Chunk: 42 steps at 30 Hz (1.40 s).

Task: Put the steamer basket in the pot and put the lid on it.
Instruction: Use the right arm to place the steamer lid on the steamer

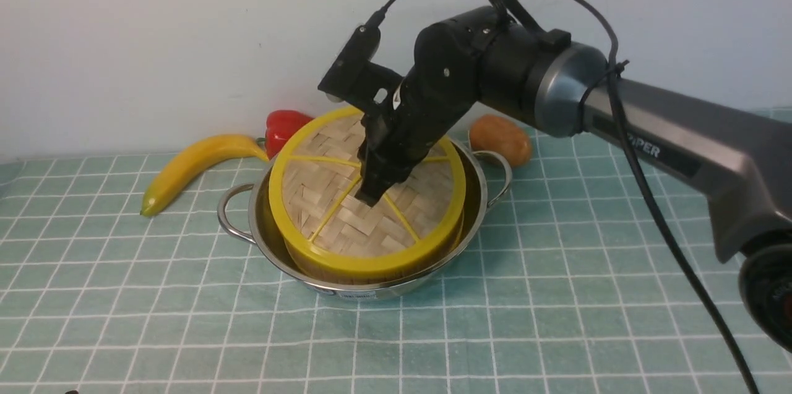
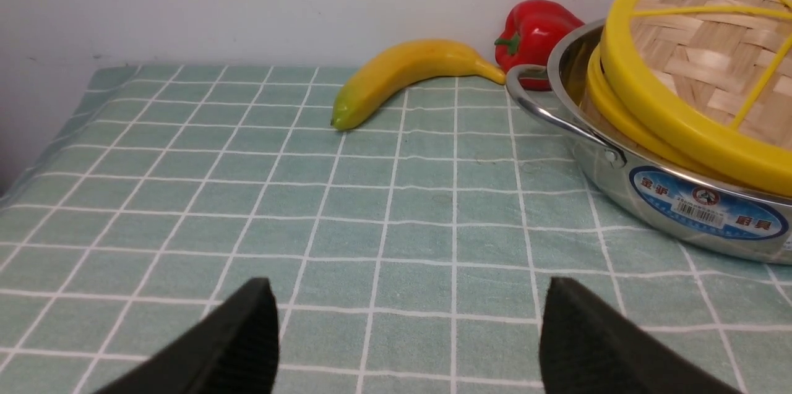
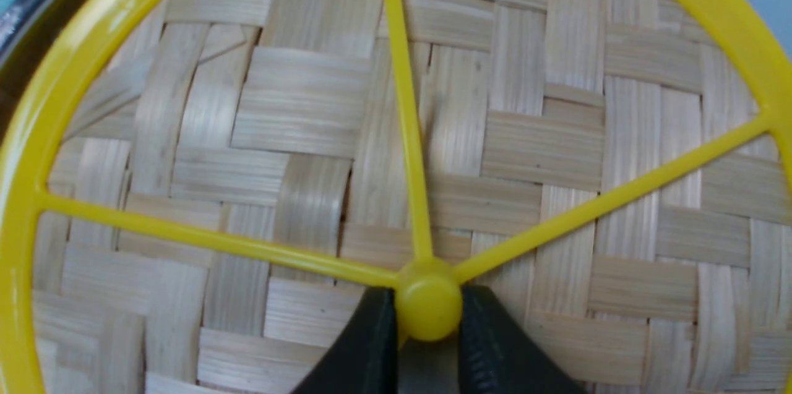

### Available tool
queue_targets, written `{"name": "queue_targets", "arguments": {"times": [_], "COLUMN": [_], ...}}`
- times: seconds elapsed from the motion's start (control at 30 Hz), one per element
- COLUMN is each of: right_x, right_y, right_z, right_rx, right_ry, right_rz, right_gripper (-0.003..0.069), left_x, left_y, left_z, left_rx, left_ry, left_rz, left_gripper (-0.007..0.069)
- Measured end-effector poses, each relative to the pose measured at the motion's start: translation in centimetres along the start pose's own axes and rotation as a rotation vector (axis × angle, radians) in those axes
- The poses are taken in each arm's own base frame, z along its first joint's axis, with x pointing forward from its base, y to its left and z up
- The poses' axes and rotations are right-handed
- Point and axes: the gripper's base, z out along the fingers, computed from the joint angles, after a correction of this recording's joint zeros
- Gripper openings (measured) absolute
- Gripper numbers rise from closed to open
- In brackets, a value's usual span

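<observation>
Two steps nearly done: steamer basket (image 1: 371,261) sits in pot (image 1: 272,239); lid (image 1: 346,214) rests tilted on it, hub clamped by right tool (image 3: 427,344). Left: level, release. Left tool (image 2: 408,338) idle, spread.

Staged tabletop set up like a kitchen, against a plain white wall (image 1: 154,29). Green checked tablecloth (image 1: 557,295) under a steel pot (image 1: 371,286) holding a bamboo steamer basket (image 2: 609,112). Glossy toy-looking banana (image 1: 185,168), red pepper (image 1: 281,125) and potato (image 1: 501,137) nearby. Robot arm (image 1: 668,134) overhead, pointing to a lab.
</observation>
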Motion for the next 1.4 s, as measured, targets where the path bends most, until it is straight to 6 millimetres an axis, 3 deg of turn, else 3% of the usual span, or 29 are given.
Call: {"name": "queue_targets", "arguments": {"times": [1.4], "right_x": [-0.63], "right_y": [-0.32], "right_z": [-0.62], "right_rx": [0.034], "right_ry": [-0.054], "right_rz": [-0.008], "right_gripper": [0.0141], "left_x": [0.00], "left_y": [0.00], "left_z": [0.00], "left_rx": [0.000], "left_ry": [0.000], "left_rz": [0.000], "left_gripper": [0.0524]}}
